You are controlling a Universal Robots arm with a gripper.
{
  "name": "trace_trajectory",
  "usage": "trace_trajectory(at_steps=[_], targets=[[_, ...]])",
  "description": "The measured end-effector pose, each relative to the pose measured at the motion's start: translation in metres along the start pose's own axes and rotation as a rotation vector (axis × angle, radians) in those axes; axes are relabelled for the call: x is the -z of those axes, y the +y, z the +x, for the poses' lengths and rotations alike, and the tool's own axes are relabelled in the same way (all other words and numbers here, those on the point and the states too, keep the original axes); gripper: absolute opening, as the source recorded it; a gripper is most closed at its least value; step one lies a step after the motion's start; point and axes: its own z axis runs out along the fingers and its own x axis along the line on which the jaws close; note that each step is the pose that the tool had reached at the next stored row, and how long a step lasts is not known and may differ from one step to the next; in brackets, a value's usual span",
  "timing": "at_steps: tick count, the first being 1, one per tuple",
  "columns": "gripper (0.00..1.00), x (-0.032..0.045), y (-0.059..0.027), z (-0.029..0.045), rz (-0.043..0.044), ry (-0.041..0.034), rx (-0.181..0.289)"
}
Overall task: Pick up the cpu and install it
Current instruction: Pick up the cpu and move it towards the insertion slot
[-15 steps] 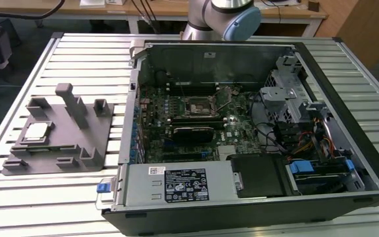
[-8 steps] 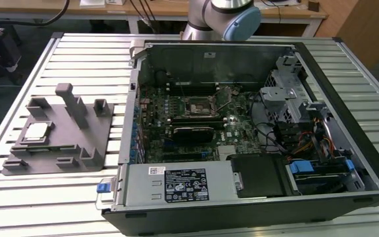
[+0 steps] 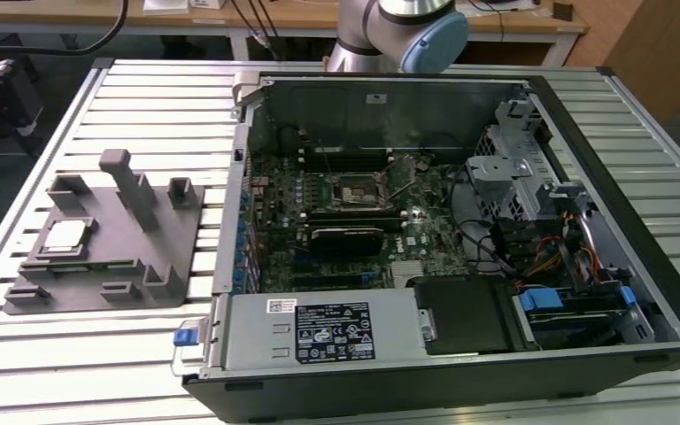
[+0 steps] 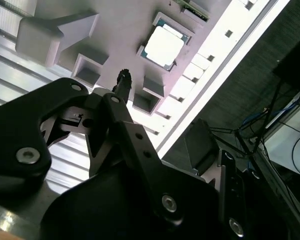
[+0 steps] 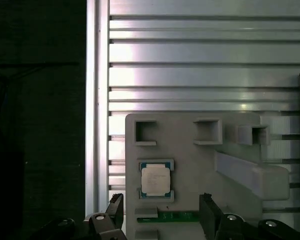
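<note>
My claw (image 5: 161,214) is spread wide. Its 2 black fingers (image 5: 208,212) stand well apart with nothing gripped between them. It hangs over the grey fixture plate (image 5: 200,160), clear of it and touching nothing.

The cpu (image 5: 156,180) lies flat in a shallow square pocket of that plate, silver top up. It is on the side of the plate nearest the bench (image 5: 190,50) edge. In the first wrist view the chip is near my fingertips and roughly in line with the gap between them. 1 thin green circuit strip (image 5: 182,216) sits just beside it on the plate.

In the exterior view the plate lies by the bench edge on the exterior view's left, its upright posts (image 3: 121,181) standing beyond the chip. An opened computer case (image 3: 623,177) takes up the rest of the bench, well apart from the cpu. Inside it the motherboard (image 3: 423,235) lies flat with 1 square socket (image 3: 352,189) near its middle. My arm (image 3: 393,31) rises from behind the case at the bench's far edge.
</note>
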Motion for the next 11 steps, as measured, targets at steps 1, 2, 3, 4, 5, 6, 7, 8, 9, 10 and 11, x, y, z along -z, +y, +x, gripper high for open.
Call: trace_trajectory(at_steps=[1, 2, 3, 4, 5, 6, 7, 8, 9, 10, 11], targets=[[0.70, -0.0011, 0.0000, 0.0000, 0.0000, 0.0000, 0.000], [0.70, -0.0023, -0.0001, 0.0000, 0.0000, 0.0000, 0.000], [0.70, -0.0036, -0.0002, 0.0000, 0.0000, 0.0000, 0.000], [0.70, -0.0051, -0.0002, 0.0001, 0.0000, 0.0000, 0.000], [0.70, -0.0066, -0.0003, 0.0001, 0.0001, 0.0001, 0.001], [0.70, -0.0082, -0.0004, 0.0001, 0.0000, 0.0001, 0.002], [0.70, -0.0100, -0.0004, 0.0001, -0.0001, 0.0002, 0.005], [0.70, -0.0116, -0.0005, 0.0002, -0.0001, 0.0005, 0.011], [0.70, -0.0128, -0.0006, 0.0002, -0.0003, 0.0014, 0.020], [0.70, -0.0137, -0.0006, 0.0002, 0.0003, 0.0028, 0.028], [0.70, -0.0146, -0.0008, 0.0003, 0.0019, 0.0035, 0.032]])
